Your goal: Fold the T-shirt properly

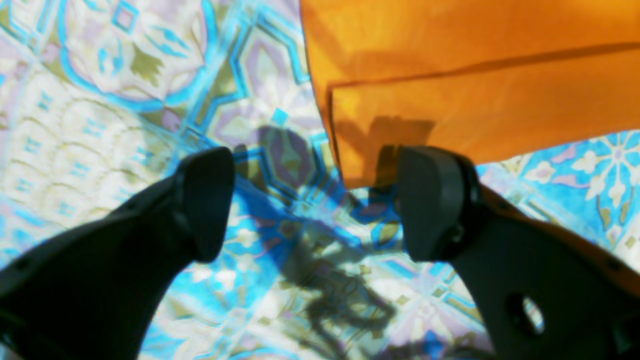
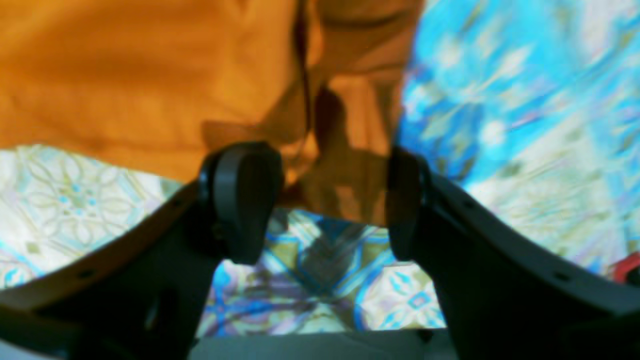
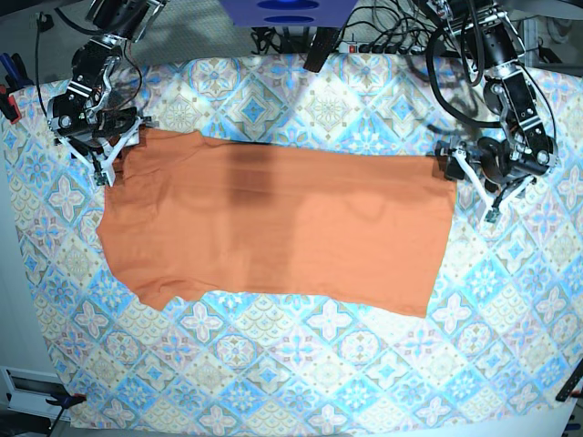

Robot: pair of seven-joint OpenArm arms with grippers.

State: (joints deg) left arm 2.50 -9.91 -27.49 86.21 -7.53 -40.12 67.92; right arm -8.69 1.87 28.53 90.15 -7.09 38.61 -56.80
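Base view shows the shirt [image 3: 273, 228] spread flat across the middle of the frame on the tablecloth [image 3: 319, 364], folded into a long orange band running left to right, with a sleeve flaring at lower left. Its upper left corner lies at the right gripper [image 3: 117, 150], at the frame's upper left; its upper right corner lies at the left gripper [image 3: 475, 187], at the frame's right.

Left wrist view has the shirt [image 1: 475, 90] filling the upper right, two layers showing at its corner. The left gripper [image 1: 315, 200] has its jaws spread wide with nothing between them but cloth pattern and the shirt's orange edge; the right-hand finger [image 1: 435, 200] sits at the shirt's corner.

Right wrist view, blurred, has the shirt [image 2: 125, 75] across the upper left. The right gripper [image 2: 325, 200] stands partly open, a fold of orange fabric hanging between its jaws; whether they pinch it I cannot tell.
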